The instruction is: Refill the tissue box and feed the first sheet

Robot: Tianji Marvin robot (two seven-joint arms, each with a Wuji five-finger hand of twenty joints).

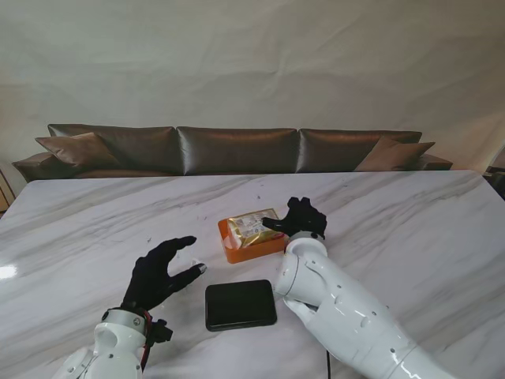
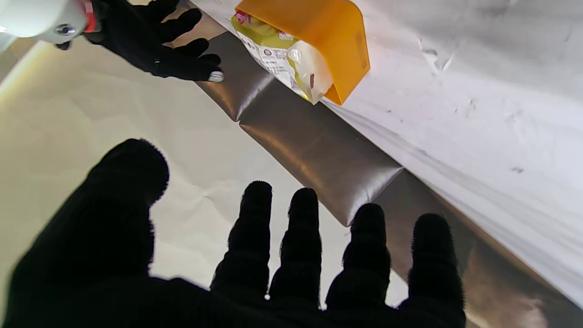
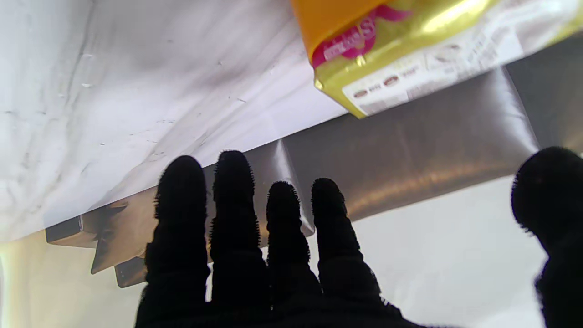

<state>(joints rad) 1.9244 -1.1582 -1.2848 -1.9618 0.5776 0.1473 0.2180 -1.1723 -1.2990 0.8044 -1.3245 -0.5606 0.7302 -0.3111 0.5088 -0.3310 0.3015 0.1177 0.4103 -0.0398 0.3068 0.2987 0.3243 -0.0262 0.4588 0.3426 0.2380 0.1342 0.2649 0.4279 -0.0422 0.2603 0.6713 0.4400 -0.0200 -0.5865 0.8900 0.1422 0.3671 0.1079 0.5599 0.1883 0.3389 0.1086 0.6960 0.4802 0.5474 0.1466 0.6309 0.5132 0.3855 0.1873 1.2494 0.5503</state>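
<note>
An orange tissue box [image 1: 246,254] lies open on the marble table, with a gold-wrapped tissue pack [image 1: 252,227] sitting in it and sticking out over its rim. My right hand [image 1: 301,217] hovers just right of the box, fingers spread, holding nothing. The left wrist view shows the same box [image 2: 334,43], the pack [image 2: 278,57] and the right hand [image 2: 155,43] apart from them. My left hand [image 1: 162,272] is open over the table, left of the box and nearer to me. The right wrist view has the box [image 3: 328,18] and pack [image 3: 432,50] close beyond my right hand [image 3: 255,255].
A flat black lid-like panel [image 1: 241,305] lies on the table nearer to me than the box, between my two arms. A brown leather sofa [image 1: 237,148] runs along the table's far edge.
</note>
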